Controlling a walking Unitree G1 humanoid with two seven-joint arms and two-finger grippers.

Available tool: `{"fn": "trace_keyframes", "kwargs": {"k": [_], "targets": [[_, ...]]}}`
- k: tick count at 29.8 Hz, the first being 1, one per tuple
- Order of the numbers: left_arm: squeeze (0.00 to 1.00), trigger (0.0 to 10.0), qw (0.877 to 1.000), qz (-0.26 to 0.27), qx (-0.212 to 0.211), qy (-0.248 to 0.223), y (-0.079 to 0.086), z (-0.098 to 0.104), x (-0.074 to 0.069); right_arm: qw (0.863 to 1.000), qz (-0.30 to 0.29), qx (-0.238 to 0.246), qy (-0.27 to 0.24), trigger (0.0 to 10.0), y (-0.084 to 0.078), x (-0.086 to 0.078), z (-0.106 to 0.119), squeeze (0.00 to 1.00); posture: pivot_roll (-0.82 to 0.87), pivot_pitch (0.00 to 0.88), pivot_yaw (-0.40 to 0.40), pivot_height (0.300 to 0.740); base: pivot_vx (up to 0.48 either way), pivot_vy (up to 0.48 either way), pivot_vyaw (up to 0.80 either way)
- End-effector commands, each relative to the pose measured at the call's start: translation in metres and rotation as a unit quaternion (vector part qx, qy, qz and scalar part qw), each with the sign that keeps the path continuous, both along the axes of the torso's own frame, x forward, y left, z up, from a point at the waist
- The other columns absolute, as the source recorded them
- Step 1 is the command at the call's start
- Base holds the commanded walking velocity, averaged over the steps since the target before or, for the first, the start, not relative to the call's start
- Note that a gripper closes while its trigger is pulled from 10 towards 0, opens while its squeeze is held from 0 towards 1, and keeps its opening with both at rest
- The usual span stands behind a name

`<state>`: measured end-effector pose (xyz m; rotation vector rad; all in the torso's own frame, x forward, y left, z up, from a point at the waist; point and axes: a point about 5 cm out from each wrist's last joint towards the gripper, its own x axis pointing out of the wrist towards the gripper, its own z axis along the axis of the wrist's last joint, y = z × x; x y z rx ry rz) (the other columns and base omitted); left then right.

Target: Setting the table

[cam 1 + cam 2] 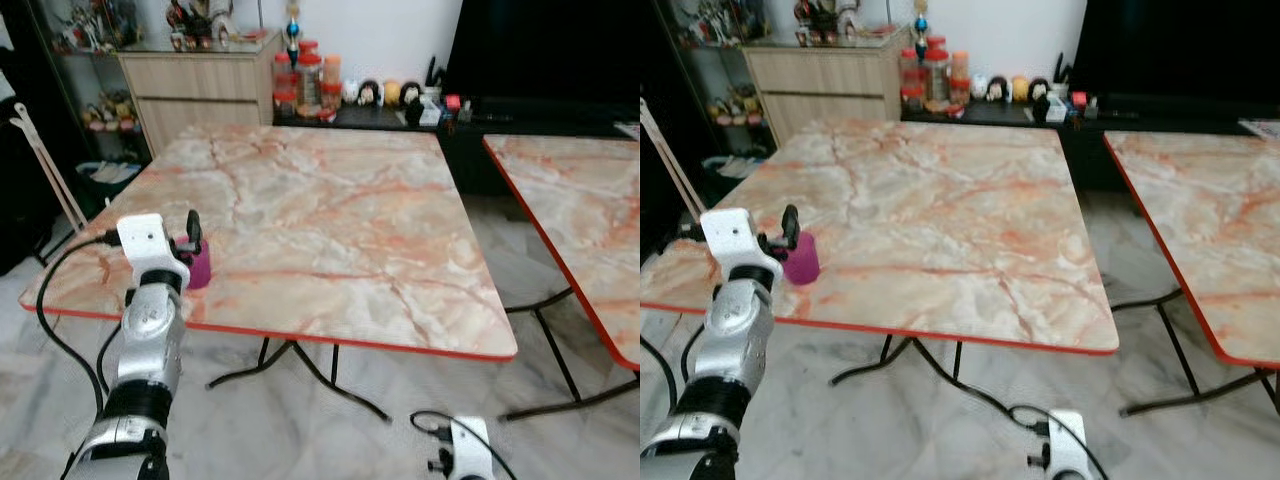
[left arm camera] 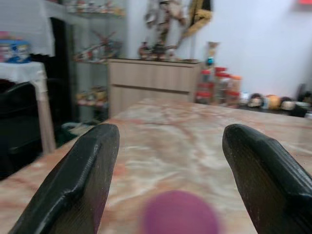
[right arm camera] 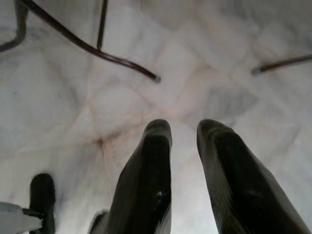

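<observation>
At the near left corner of the marble table [image 1: 330, 200], close to its red edge, stands a small magenta cup [image 1: 197, 266], upright on the pink-veined top, and the left gripper [image 2: 168, 170] sits right at it, silver arm reaching up from the floor side. A second table [image 1: 590, 200] of the same marble stands just to the right, a strip of pale tiled floor [image 1: 400, 390] between them, black curved legs [image 1: 300, 365] showing underneath. Against the far wall there's a wooden cabinet [image 1: 200, 85] loaded with figurines, a row of red-lidded jars [image 1: 300, 80] beside it, then a low dark shelf with small ornaments.

From the left wrist, the two black fingers [image 2: 78, 180] stand wide apart, and the cup is a purple blur low between them; whether they touch it, I can't tell. From the head views one finger rises just beside the cup's rim.

The right gripper [image 3: 184, 134] hangs low over the floor, idle, its fingers narrowly parted with nothing between them, table legs and tile below. Nothing else stands on either tabletop near the cup
</observation>
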<state>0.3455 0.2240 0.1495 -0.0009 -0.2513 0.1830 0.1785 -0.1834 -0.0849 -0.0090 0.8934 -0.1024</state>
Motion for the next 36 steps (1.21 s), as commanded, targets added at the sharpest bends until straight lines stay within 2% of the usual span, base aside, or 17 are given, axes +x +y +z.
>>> {"fn": "trace_keyframes", "kwargs": {"k": [1, 24, 32, 36], "targets": [[0.00, 10.0, 1.000, 0.007, -0.001, -0.001, 0.005, 0.003, 0.001, 1.000, 0.004, 0.007, -0.009, 10.0, 0.006, 0.006, 0.002, 0.00, 0.06, 0.000, -0.025, 0.740, 0.304, 0.000, 0.00], [0.00, 10.0, 1.000, 0.006, 0.002, -0.003, 0.008, 0.005, 0.001, 1.000, 0.000, 0.008, -0.008, 10.0, 0.007, 0.005, 0.002, 0.00, 0.06, 0.000, -0.016, 0.740, 0.315, 0.000, 0.00], [0.00, 10.0, 1.000, 0.006, 0.011, -0.015, 0.014, 0.015, 0.001, 1.000, -0.002, 0.006, 0.004, 10.0, 0.005, -0.003, -0.002, 0.00, 0.05, 0.000, -0.013, 0.740, 0.000, 0.000, 0.00], [0.00, 10.0, 0.999, 0.014, 0.018, -0.022, 0.026, 0.027, 0.001, 1.000, -0.002, 0.003, 0.015, 10.0, 0.003, -0.010, -0.005, 0.00, 0.05, 0.000, -0.010, 0.740, 0.000, 0.000, 0.00]]}}
